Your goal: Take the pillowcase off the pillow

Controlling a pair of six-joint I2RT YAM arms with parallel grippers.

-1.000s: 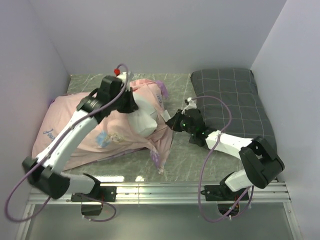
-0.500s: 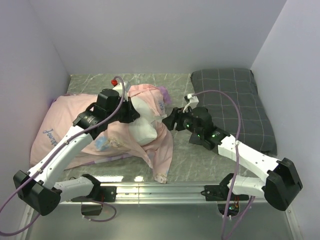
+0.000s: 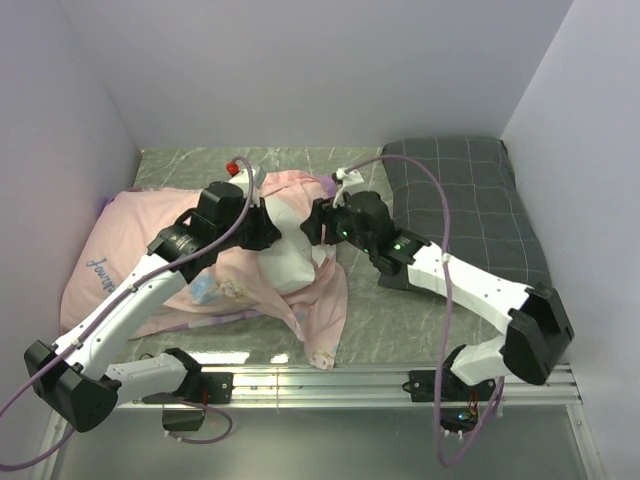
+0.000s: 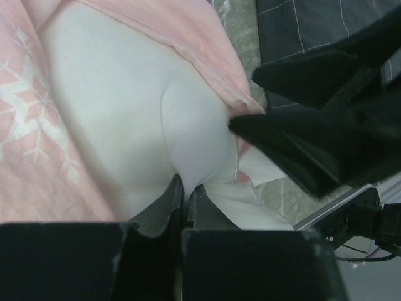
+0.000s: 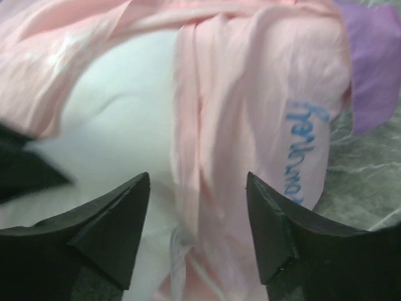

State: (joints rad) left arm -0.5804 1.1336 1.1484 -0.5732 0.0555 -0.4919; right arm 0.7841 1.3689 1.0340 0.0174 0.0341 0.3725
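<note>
Pale lilac walls close in a grey-green marbled bench point(image 3: 400, 320), where both arms reach to the same spot.

The left tool point(image 4: 184, 191) is clenched on the pillow point(image 4: 125, 113). Its two fingers are pressed nearly together, and white fabric puckers into the narrow gap between them. Straight ahead of this tool the pillow's bare white end bulges out of the pillowcase point(image 3: 130, 235). To the tool's left the snowflake print lies against the white. Further ahead and to the right, a pink hem crosses over the white.

The right tool point(image 5: 198, 179) is released, with its fingers spread wide and nothing between them. It hangs close over the opening of the pillowcase. Gathered folds of pale pink hem lie under the gap and towards its right finger, with blue lettering on the fabric. Bare white pillow shows towards its left finger. Beyond the right fingertip a purple flap rests on the bench.

The two tools face each other across the uncovered end. In the left wrist view, the right tool's dark fingers sit just past the pinch.

Behind the right tool, well apart from the pink fabric, lies a dark grey checked pillow point(image 3: 470, 200). The rest of the pillowcase stretches back behind the left tool, covering the pillow's far length.
</note>
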